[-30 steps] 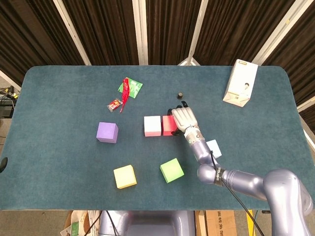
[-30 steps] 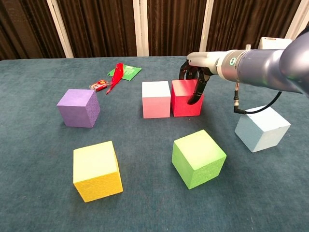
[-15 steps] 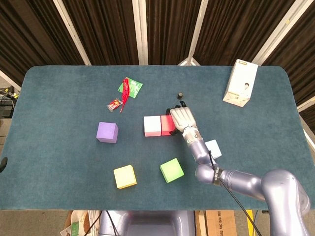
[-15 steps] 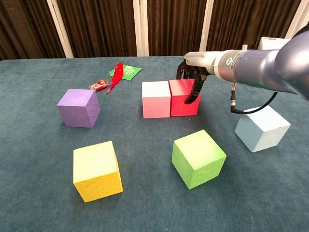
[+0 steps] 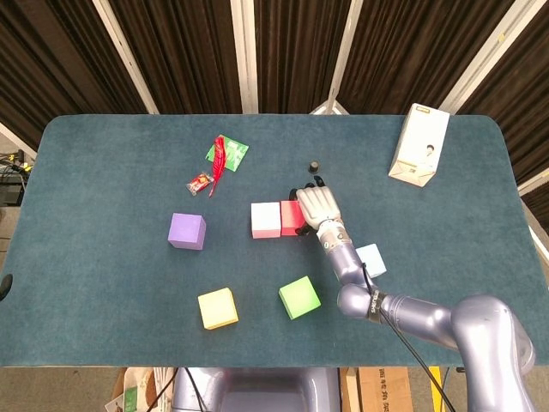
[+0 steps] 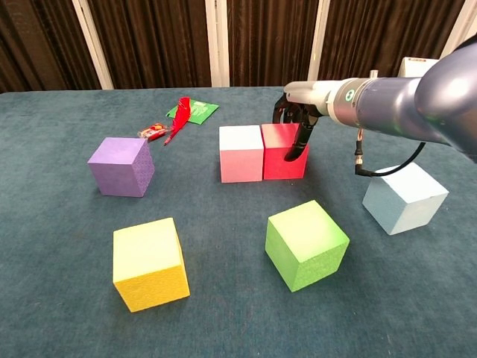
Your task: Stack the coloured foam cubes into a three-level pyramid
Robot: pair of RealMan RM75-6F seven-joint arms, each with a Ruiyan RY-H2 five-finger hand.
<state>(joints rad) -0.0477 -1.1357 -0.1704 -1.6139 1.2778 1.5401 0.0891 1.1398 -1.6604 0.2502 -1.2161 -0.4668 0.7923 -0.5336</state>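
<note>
At mid-table we rest our right hand [image 5: 317, 205] over the red cube [image 6: 282, 151], thumb at its front face, fingers at its back; we cannot tell whether it grasps. The red cube touches the pink cube [image 6: 241, 154] on its left. Nearer lie green cube [image 6: 306, 244], yellow cube [image 6: 149, 262] and light blue cube [image 6: 404, 198]; purple cube [image 6: 121, 165] sits left.

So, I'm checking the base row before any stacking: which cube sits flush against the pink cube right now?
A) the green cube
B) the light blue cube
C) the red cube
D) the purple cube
C: the red cube stands side by side with the pink cube with no visible gap, the right hand on it; the other cubes stand apart.
</note>
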